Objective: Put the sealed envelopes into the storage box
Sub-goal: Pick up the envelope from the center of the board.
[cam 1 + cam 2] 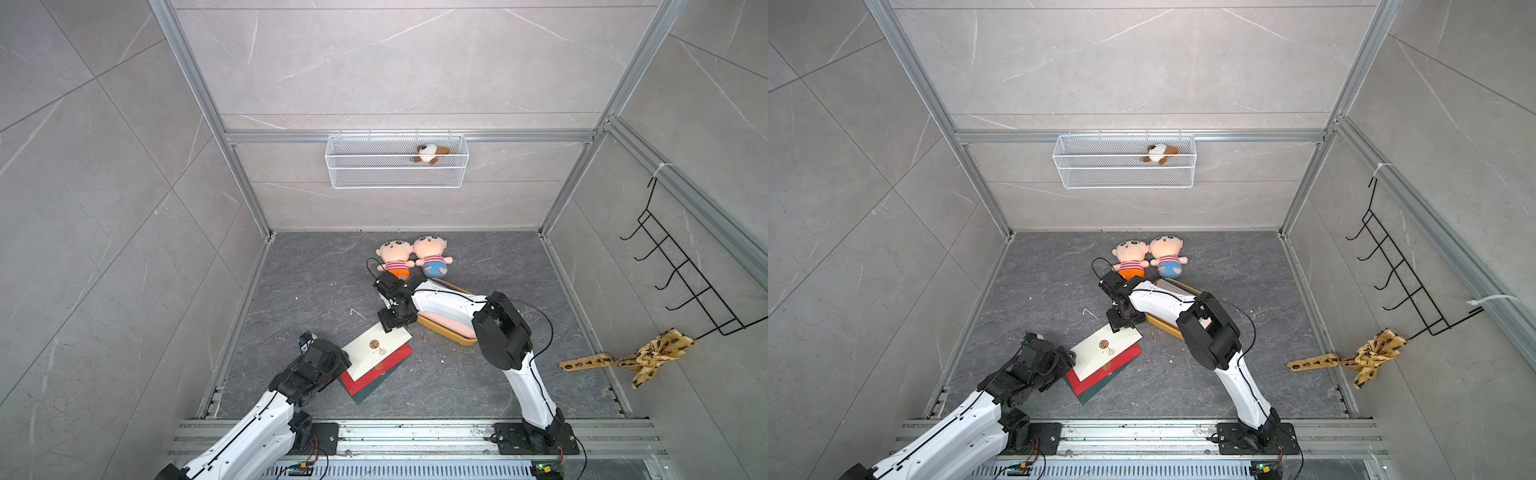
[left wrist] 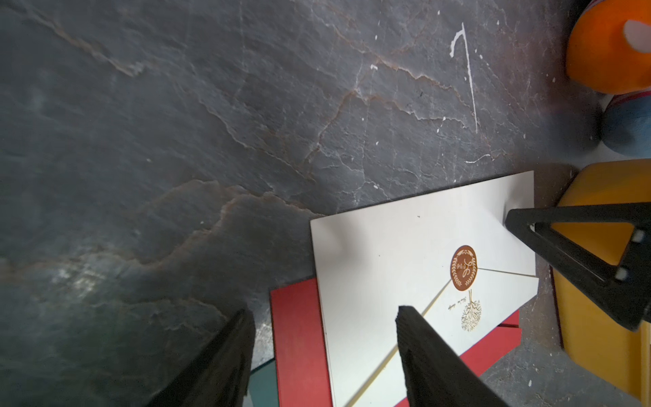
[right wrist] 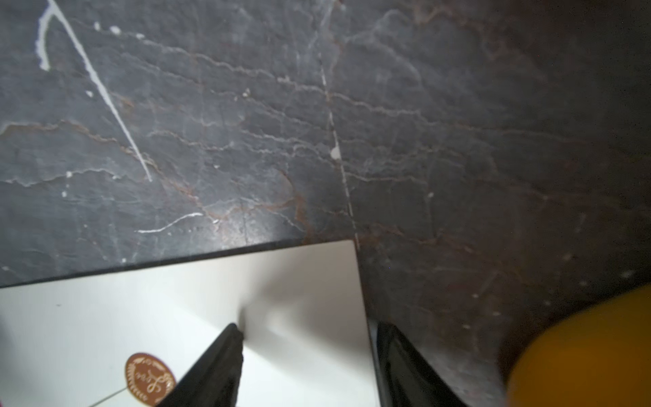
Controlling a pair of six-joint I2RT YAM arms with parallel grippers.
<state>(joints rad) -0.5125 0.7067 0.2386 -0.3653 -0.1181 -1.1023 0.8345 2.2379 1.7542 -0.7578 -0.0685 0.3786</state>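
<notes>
Mid-pick, with part of the pile not yet stowed: at lower centre in both top views, going for the cream envelope (image 1: 376,351) lying atop a red envelope (image 1: 392,360) and a green envelope (image 1: 365,395), with the right gripper (image 3: 310,327) spread open astride its far corner and the left gripper (image 2: 324,312) spread open and empty over the near end. Next, probably: closing on that edge, lifting it flat, then carrying it right to the storage box (image 1: 451,337), right of centre under the right arm, with a pink envelope (image 1: 444,322) already inside. On the round brown seal (image 2: 463,267), only a looping gold monogram, not legible; beside it a tree emblem (image 2: 471,315) and a script line too small to read.
</notes>
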